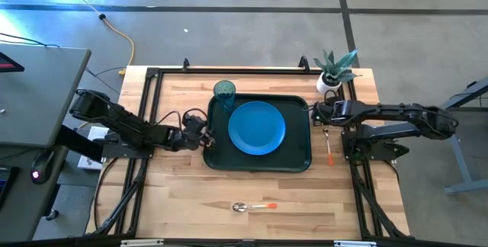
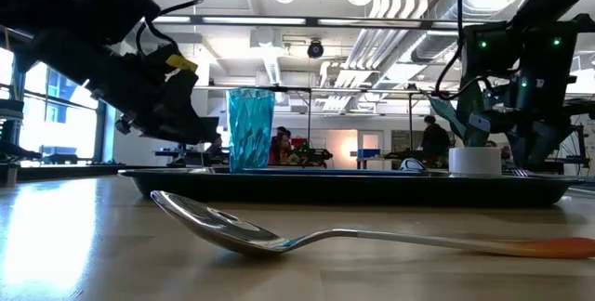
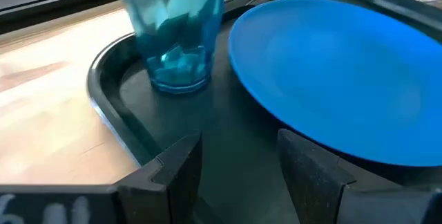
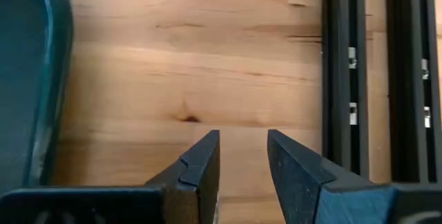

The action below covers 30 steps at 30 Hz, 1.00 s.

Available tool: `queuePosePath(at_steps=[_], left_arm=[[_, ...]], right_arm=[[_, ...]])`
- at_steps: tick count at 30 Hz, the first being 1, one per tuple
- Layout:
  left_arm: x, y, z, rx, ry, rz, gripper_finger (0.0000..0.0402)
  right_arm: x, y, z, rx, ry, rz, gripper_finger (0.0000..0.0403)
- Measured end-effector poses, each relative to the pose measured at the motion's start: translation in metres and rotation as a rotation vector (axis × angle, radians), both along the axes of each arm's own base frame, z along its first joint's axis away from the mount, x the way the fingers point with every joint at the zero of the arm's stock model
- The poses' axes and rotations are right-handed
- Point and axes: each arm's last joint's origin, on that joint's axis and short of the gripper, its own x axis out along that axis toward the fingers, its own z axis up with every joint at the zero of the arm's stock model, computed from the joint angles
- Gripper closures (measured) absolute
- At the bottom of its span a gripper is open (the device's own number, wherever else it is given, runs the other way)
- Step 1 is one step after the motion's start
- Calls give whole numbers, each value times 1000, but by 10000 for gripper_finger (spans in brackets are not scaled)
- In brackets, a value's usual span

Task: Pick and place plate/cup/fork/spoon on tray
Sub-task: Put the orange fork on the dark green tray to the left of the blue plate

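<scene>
left claw (image 3: 238,158) open with a moderate gap, holding nothing, hovering over the left edge of the tray (image 1: 216,155), fingers aimed at the space between cup and plate. right claw (image 4: 242,156) narrowly parted, empty, over bare wood just off the tray's right rim, near the fork (image 1: 329,149). tray is dark green, rounded corners, raised rim, mid-bench (image 1: 183,194). plate (image 1: 257,127) flat, round, glossy bright blue, sits centred in the tray. cup (image 1: 224,91) translucent teal, faceted tumbler, upright in the tray's back-left corner, just beside the plate, not touching. fork lies on the wood right of the tray, orange handle toward the front. spoon (image 1: 254,206) lies on the bench front, well clear of the tray, shiny oval bowl left, orange handle right. bench is pale wood planks with a black frame.
</scene>
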Motion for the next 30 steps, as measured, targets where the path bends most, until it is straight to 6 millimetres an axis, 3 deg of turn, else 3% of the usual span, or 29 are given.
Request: queuePosePath(at_steps=[12,20,30], left_arm=[[5,-2,4,27,27,-62,222],[5,-2,4,19,27,-74,222],[5,-3,3,-13,32,-114,222]], right_arm=[[2,0,-10,67,-53,71,289],[9,0,1,156,-70,219,283],[6,12,4,428,-30,320,237]])
